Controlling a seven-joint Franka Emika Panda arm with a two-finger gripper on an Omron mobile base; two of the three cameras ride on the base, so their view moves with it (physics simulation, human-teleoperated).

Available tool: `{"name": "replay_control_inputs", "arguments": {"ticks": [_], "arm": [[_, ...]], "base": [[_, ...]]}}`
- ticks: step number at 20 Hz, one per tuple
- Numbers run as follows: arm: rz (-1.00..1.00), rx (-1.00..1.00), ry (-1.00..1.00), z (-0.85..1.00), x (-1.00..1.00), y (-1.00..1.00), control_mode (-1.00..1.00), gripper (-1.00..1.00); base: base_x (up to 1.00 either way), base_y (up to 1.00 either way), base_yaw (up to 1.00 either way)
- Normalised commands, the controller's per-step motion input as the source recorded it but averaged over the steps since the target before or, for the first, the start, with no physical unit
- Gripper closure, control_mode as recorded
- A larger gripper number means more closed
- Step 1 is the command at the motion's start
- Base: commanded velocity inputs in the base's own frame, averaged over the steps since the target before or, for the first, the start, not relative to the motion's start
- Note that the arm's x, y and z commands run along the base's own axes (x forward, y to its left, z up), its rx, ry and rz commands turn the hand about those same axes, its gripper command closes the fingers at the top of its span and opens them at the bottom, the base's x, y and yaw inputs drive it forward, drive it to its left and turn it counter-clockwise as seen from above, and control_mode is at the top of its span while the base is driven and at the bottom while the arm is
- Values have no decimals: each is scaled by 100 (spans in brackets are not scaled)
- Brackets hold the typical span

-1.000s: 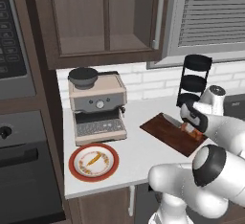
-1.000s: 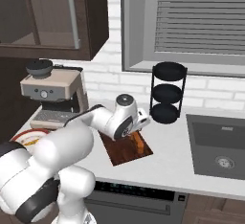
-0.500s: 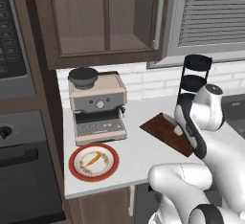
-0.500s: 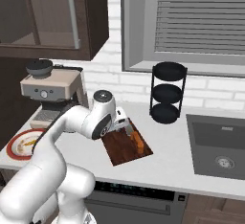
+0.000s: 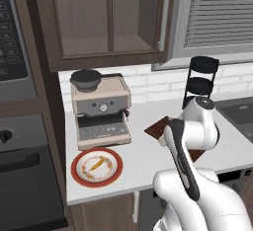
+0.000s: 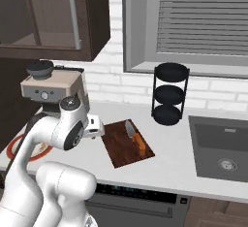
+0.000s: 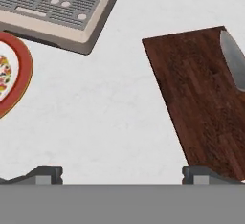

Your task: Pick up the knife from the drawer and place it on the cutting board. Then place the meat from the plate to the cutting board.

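The knife (image 6: 134, 137) lies on the dark reddish-brown cutting board (image 6: 127, 144), orange handle toward the front. In the hand view the board (image 7: 203, 98) is at the right, with the grey knife blade (image 7: 234, 63) at its edge. My gripper (image 7: 122, 174) hangs open and empty over bare white counter, left of the board. From the right base it is the white hand (image 6: 96, 128) between board and plate. The plate (image 5: 97, 166) holds the small orange-yellow meat strip (image 5: 97, 164). Its red rim (image 7: 25, 72) shows at the left of the hand view. The drawer is out of view.
A beige coffee machine (image 5: 101, 109) stands at the back left, just behind the plate. A black three-tier rack (image 6: 169, 95) stands behind the board, and a sink (image 6: 220, 146) lies to the right. My own arm (image 5: 197, 121) covers part of the board from the left base.
The hand has swung left, off the cutting board and toward the plate. The knife stays on the board.
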Motion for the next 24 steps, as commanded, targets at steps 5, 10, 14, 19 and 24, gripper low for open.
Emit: {"name": "replay_control_inputs", "arguments": {"ticks": [5, 10, 14, 19, 24], "arm": [[-21, 15, 16, 23, -25, 59, -100, -100], [-15, 2, 1, 7, -8, 66, -100, -100], [-15, 7, 4, 0, -3, 66, -100, -100], [-20, 6, 0, -3, -1, 76, -100, -100], [-7, 19, 24, 0, 0, 34, -100, -100]], "base": [[0, 0, 0], [0, 0, 0], [0, 0, 0], [0, 0, 0], [0, 0, 0]]}}
